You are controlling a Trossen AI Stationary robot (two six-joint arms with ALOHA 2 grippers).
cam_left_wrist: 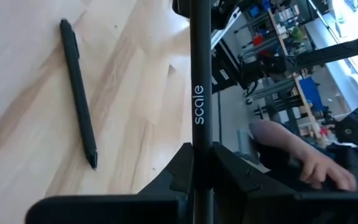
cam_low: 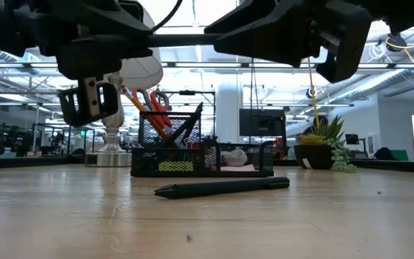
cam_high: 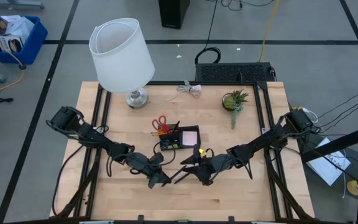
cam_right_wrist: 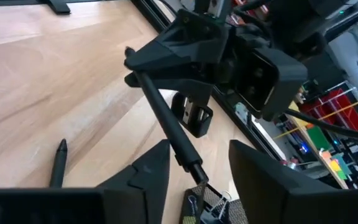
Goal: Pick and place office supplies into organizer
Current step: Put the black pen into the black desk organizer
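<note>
Here: slim black pen (cam_left_wrist: 199, 93) pinched in left gripper (cam_right_wrist: 143, 70), jaws closed on it; right gripper (cam_right_wrist: 197, 165) parted around it; second pen (cam_low: 221, 187) flat on desk (cam_high: 229, 193) before organizer (cam_high: 178, 140).

An overhead camera looks straight down on the whole desk (cam_high: 135, 199). A desk-level camera looks across it, close to a black pen (cam_low: 221, 187). Both wrist cameras sit near the wood; the left also shows that pen.
</note>
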